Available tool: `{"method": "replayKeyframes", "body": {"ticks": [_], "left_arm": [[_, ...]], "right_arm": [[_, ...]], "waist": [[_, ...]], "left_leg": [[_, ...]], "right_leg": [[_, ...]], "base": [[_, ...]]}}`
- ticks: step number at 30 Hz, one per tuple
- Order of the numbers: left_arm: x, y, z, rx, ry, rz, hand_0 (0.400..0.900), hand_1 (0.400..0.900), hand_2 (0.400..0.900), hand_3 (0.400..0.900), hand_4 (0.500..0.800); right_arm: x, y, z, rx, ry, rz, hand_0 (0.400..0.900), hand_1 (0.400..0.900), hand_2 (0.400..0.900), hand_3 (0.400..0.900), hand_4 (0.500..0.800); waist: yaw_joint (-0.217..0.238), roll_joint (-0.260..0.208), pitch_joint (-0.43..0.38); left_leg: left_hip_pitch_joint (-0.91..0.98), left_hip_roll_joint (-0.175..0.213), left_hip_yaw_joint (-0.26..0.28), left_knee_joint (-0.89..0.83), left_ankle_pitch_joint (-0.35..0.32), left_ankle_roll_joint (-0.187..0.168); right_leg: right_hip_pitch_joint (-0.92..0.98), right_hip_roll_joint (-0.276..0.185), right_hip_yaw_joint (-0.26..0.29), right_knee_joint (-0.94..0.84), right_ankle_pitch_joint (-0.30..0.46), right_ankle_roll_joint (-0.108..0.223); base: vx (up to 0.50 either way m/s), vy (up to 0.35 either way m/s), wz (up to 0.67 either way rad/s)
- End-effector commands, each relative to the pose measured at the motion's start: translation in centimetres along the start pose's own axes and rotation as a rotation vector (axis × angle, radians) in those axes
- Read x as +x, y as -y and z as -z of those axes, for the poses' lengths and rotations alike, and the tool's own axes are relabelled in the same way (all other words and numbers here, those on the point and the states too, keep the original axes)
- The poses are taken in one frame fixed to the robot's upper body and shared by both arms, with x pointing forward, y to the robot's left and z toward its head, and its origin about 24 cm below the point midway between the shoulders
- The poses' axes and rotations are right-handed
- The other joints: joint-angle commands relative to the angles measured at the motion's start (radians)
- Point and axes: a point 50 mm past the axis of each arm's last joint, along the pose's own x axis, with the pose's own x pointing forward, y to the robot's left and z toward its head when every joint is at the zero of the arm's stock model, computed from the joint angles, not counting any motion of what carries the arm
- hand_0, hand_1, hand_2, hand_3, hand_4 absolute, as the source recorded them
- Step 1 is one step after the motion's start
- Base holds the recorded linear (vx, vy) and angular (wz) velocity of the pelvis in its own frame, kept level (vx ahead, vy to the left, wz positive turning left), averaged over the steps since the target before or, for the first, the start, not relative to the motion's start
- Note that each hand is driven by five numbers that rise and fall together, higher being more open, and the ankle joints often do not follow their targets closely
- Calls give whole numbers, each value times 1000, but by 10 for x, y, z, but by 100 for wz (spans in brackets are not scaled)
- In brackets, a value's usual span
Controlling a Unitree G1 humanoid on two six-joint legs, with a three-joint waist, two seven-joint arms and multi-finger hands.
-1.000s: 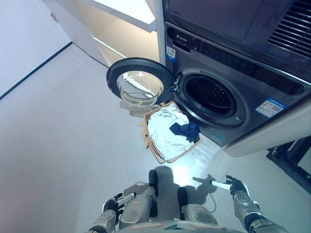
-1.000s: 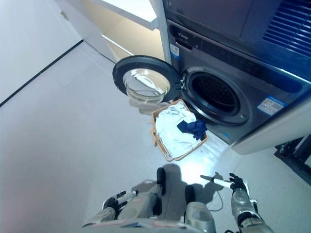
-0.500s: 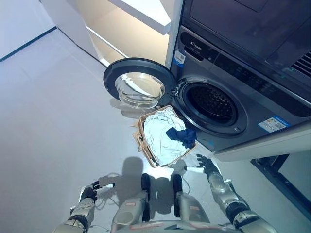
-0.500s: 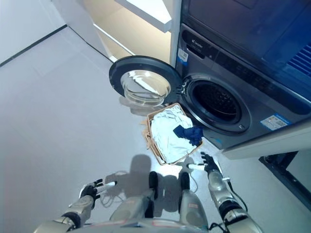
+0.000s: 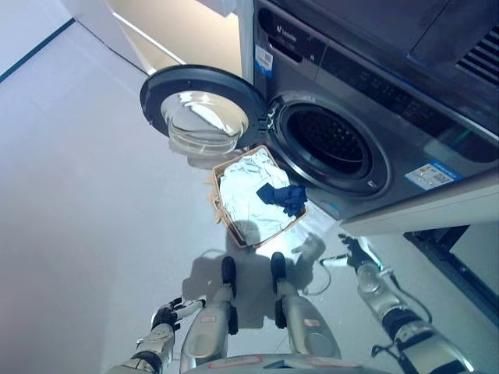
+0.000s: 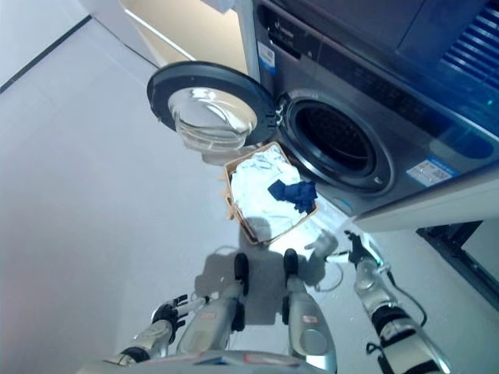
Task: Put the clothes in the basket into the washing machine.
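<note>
The robot had stepped closer to the tan wicker basket (image 5: 234, 230) of white and blue clothes (image 5: 251, 195) at frame centre, below the grey washing machine's open door (image 5: 199, 105), both hands, right hand (image 5: 355, 253) and left hand (image 5: 165, 318), with fingers loosely released, empty.

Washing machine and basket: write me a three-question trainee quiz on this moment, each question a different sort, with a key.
1. True or false: the washing machine's door is swung open, leaving the drum opening clear.
2. Multiple choice: where does the dark blue garment lie? A) inside the drum B) on top of the white clothes in the basket C) on the floor beside the basket
3. Fill in: the right hand, fingers open, hangs low near the machine and holds ____.

Key: 1 true; 2 B; 3 nothing. The left hand shows at the bottom edge, also empty.
</note>
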Motion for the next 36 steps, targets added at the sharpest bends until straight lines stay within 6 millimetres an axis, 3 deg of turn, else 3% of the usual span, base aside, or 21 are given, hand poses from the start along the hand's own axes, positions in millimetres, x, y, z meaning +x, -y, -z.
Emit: {"method": "replayKeyframes", "body": {"ticks": [1, 6, 7, 15, 17, 18, 20, 21, 23, 24, 30, 36], "left_arm": [[2, -15, -19, 34, 93, -69, 900, 900, 900, 900, 800], [3, -6, -51, 1, 179, -61, 900, 900, 900, 900, 800], [3, -6, -51, 0, 179, -61, 900, 900, 900, 900, 800], [-4, -2, -111, -215, 371, -49, 900, 900, 900, 900, 800], [-5, -4, -119, -263, 389, -61, 900, 900, 900, 900, 800], [-8, -9, -136, -330, 436, -88, 900, 900, 900, 900, 800], [-11, -11, -145, -333, 468, -97, 900, 900, 900, 900, 800], [-16, -16, -163, -312, 534, -108, 900, 900, 900, 900, 800], [-18, -20, -170, -300, 561, -121, 900, 900, 900, 900, 800], [-22, -22, -184, -294, 606, -128, 900, 900, 900, 900, 800], [-38, -19, -215, -300, 731, -103, 900, 900, 900, 900, 800], [-43, -14, -220, -294, 773, -99, 900, 900, 900, 900, 800]], "right_arm": [[16, 57, -59, -179, 247, 195, 900, 900, 900, 900, 800], [25, 88, -92, -304, 296, 294, 900, 900, 900, 900, 800], [26, 88, -93, -304, 297, 294, 900, 900, 900, 900, 800], [26, 122, -133, -316, 367, 420, 900, 900, 900, 900, 800], [27, 123, -133, -322, 359, 436, 900, 900, 900, 900, 800], [27, 130, -134, -328, 343, 481, 900, 900, 900, 900, 800], [27, 134, -135, -331, 336, 501, 900, 900, 900, 900, 800], [26, 146, -138, -362, 328, 551, 900, 900, 900, 900, 800], [25, 150, -143, -362, 338, 568, 900, 900, 900, 900, 800], [26, 154, -143, -362, 327, 585, 900, 900, 900, 900, 800], [23, 162, -153, -335, 361, 626, 900, 900, 900, 900, 800], [15, 177, -170, -321, 408, 754, 900, 900, 900, 900, 800]], "waist": [[14, 7, 37], [23, 16, 89], [23, 16, 88], [32, -8, 156], [34, -10, 156], [39, -14, 156], [41, -13, 156], [46, -11, 156], [47, -13, 156], [52, -11, 156], [65, -1, 156], [73, 0, 156]], "left_leg": [[-141, -51, 8, 199, -112, -7], [-229, -61, 14, 251, -115, -9], [-231, -61, 14, 253, -115, -9], [-406, -71, 11, 418, -160, -1], [-432, -72, 8, 438, -166, -1], [-471, -75, 5, 461, -171, -1], [-497, -76, 2, 477, -175, -1], [-534, -78, -3, 498, -181, -1], [-553, -79, -2, 510, -183, -1], [-591, -80, -4, 534, -190, -1], [-700, -90, -14, 593, -195, 2], [-748, -92, -15, 612, -196, 4]], "right_leg": [[-219, -20, 62, 335, -181, 18], [-310, -24, 71, 394, -188, 17], [-311, -24, 71, 395, -189, 17], [-447, -35, 77, 501, -202, 13], [-465, -36, 78, 512, -203, 12], [-497, -39, 74, 528, -208, 11], [-516, -42, 70, 538, -209, 11], [-550, -44, 68, 554, -213, 11], [-565, -45, 68, 565, -215, 10], [-600, -46, 68, 587, -219, 8], [-700, -55, 64, 644, -230, 7], [-751, -62, 63, 670, -236, 9]], "base": [[0, 0, 0], [-3, 1, 1], [-27, 8, 7], [-7, 38, 10], [11, 40, 11], [6, 32, 16], [4, 28, 16], [6, 25, 13], [3, 27, 9], [-1, 29, 5], [-8, 9, 10], [0, 26, 7]]}}
